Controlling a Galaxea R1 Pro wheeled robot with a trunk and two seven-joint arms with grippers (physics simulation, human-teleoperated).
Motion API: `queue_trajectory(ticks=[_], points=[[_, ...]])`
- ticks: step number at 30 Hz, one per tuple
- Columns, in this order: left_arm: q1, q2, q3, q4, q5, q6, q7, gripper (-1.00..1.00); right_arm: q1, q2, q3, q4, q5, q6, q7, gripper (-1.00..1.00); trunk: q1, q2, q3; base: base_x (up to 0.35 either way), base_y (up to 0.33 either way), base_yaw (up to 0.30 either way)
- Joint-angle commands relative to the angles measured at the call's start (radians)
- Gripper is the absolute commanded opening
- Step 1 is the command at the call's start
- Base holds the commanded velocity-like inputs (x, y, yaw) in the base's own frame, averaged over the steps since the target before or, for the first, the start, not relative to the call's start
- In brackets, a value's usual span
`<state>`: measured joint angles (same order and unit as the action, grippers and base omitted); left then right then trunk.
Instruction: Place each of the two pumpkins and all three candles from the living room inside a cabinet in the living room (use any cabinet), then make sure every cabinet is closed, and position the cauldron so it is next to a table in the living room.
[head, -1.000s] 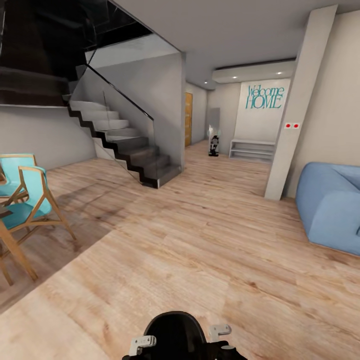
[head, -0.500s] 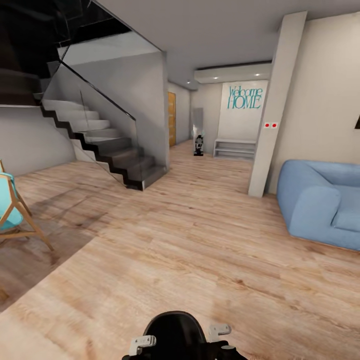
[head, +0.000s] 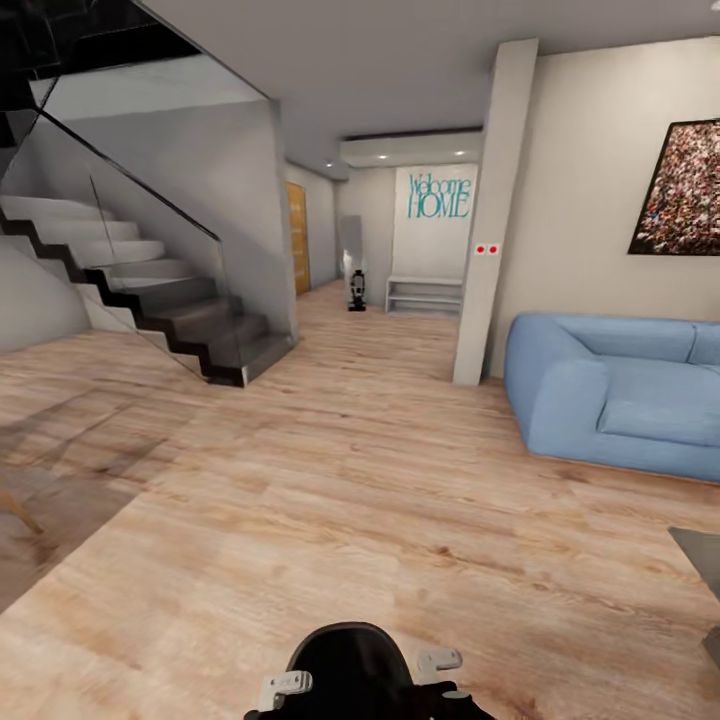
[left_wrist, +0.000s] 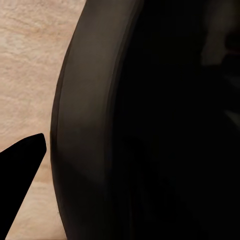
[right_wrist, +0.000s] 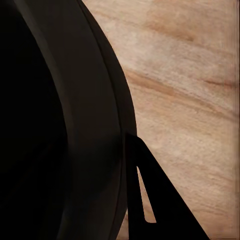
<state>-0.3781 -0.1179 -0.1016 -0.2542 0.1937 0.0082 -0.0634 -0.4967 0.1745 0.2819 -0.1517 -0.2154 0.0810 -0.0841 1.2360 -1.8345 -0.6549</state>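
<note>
Big open room here: wood floor, blue sofa off right, staircase left. The black cauldron rides low in front of the robot, its wall pressed close to both wrist cameras. Can't tell whether either gripper is clamping it. I'd roll slowly, keeping it level, toward the grey table corner.

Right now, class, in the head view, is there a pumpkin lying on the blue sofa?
No. The blue sofa has bare cushions, with nothing orange resting on it.
</note>
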Motion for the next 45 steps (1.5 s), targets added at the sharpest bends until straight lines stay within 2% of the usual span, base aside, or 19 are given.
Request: queue_trajectory(ticks=[1, 45], points=[[0.0, 0.001, -0.003, -0.005, 0.007, 0.002, 0.004, -1.0, -0.001, 0.0, 0.003, 0.001, -0.002, 0.005, -0.008, -1.0, 0.0, -0.001, -0.001, 0.0, 0.0, -0.283], [-0.001, 0.001, -0.003, -0.006, 0.007, 0.001, 0.004, -1.0, -0.001, 0.0, 0.003, 0.001, -0.002, 0.005, -0.008, -1.0, 0.0, -0.001, -0.001, 0.007, 0.0, -0.283]])
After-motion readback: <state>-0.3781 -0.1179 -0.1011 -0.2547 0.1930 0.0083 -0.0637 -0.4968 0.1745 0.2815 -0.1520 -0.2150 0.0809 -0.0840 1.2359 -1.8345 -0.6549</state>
